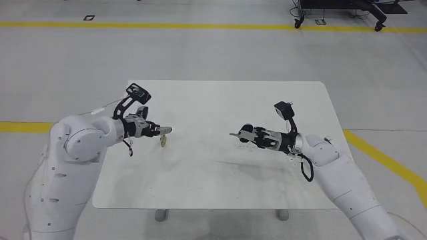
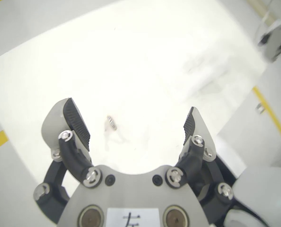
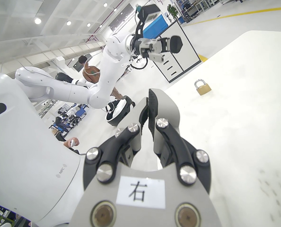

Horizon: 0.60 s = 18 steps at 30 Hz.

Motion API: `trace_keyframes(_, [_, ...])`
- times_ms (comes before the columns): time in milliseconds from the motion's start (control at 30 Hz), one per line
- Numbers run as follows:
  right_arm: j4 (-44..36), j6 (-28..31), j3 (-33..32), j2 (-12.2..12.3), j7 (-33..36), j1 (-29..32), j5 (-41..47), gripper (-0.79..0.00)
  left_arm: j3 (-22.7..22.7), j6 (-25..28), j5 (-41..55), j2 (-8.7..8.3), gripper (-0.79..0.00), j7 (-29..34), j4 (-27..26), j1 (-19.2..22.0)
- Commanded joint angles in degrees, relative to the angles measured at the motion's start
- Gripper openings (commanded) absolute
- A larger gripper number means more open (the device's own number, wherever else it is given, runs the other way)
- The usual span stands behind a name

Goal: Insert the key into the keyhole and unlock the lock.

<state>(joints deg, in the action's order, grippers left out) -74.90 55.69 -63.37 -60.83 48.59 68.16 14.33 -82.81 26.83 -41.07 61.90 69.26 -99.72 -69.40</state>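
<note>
A large white rectangular table [image 1: 213, 180] carried one task item, a small brass padlock with a silver shackle [image 3: 202, 87], and I placed everything else from that padlock. My left claw [image 2: 130, 105] hung just above it and slightly to my left. Its two ribbed black pads were spread wide, and the padlock showed on the tabletop in the gap between them. My right claw [image 3: 150, 93] was well apart from the padlock, on the far side of it from the left claw. It pointed toward the padlock with its pads pressed together; I could not tell whether the key sat between them. The padlock stood upright, its length running roughly across the line joining my claws. My left claw was plainly the nearer. The keyhole was too small to make out.
</note>
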Motion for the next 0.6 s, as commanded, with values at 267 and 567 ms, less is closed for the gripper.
trace_keyframes(267, [0.0,0.0,0.0,0.0,0.0,0.0,0.0,-0.785,6.5,2.0,-8.8,-0.36,-0.219,-1.5,3.5,-2.1])
trace_keyframes(567, [0.0,0.0,0.0,0.0,0.0,0.0,0.0,-0.785,11.1,-4.1,-15.5,-0.03,-0.397,-4.7,8.7,-0.6])
